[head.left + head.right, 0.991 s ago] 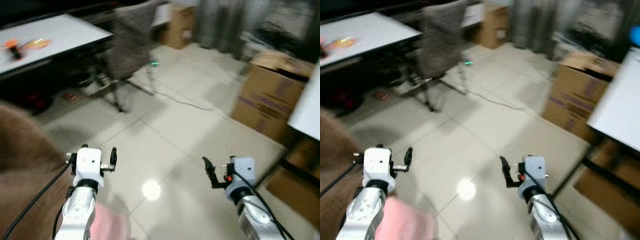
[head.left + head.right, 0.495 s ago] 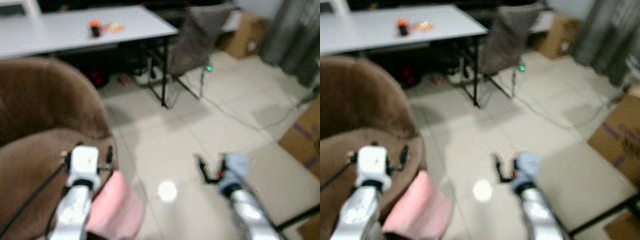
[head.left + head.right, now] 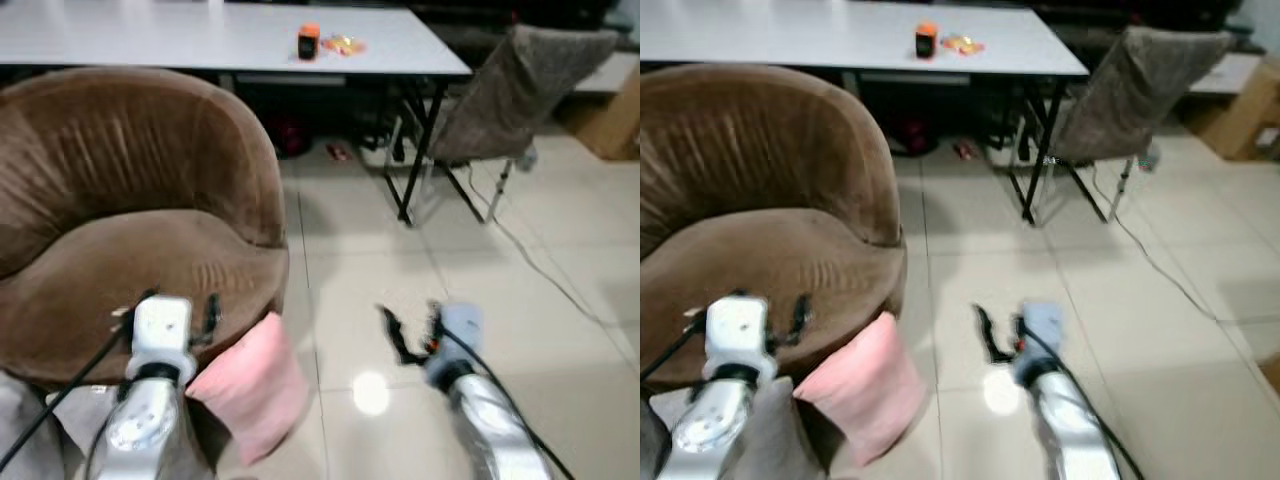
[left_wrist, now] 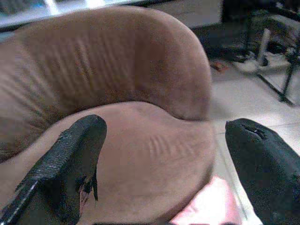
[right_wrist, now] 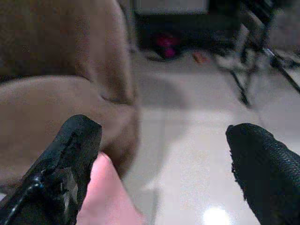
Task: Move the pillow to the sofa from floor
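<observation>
A pink pillow [image 3: 252, 385] leans on the tiled floor against the front of a round brown sofa chair [image 3: 130, 225]; its corner also appears as the pillow [image 4: 206, 206] and the pillow [image 5: 105, 199] in the two wrist views. My left gripper [image 3: 178, 312] is open, held above the sofa's front edge, just left of the pillow. Over bare floor to the pillow's right, my right gripper [image 3: 410, 328] is open too. Neither touches the pillow.
A white table [image 3: 230, 38] with an orange object [image 3: 309, 42] stands behind the sofa. A grey fabric chair [image 3: 510, 85] is at the back right, and a cable [image 3: 540, 275] runs across the floor. A grey cushion is at the bottom left.
The camera has swung left: the sofa and pink pillow have come fully into view and the large cardboard box has almost left the picture. Both grippers stay open in front of me.
</observation>
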